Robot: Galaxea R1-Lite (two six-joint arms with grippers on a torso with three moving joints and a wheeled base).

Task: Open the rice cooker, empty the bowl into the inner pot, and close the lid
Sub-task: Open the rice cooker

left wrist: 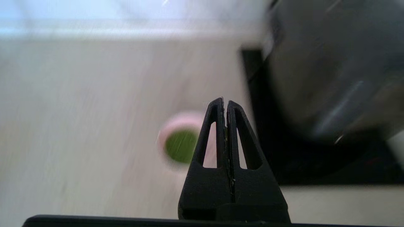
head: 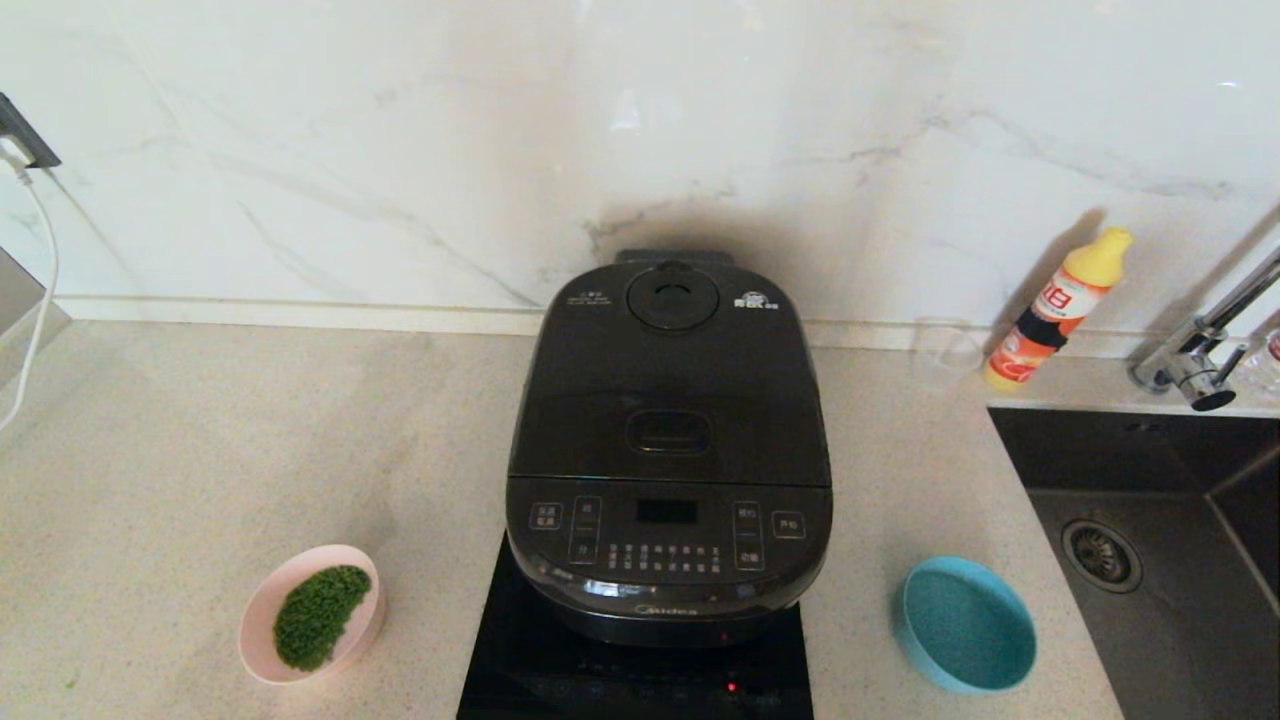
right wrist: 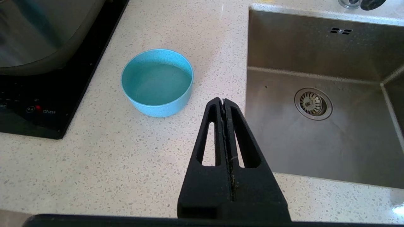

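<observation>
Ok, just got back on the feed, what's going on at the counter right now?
Nothing is held yet. The rice cooker sits with its lid closed. The pink bowl of chopped greens rests untouched on the counter. The left gripper is shut, above the counter with that bowl beyond its tips; the right gripper is shut, near the teal bowl.

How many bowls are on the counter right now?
2. The pink bowl holding chopped greens sits left of the rice cooker, near the counter's front. The teal-blue bowl sits right of the cooker, beside the sink. None appears hidden.
</observation>
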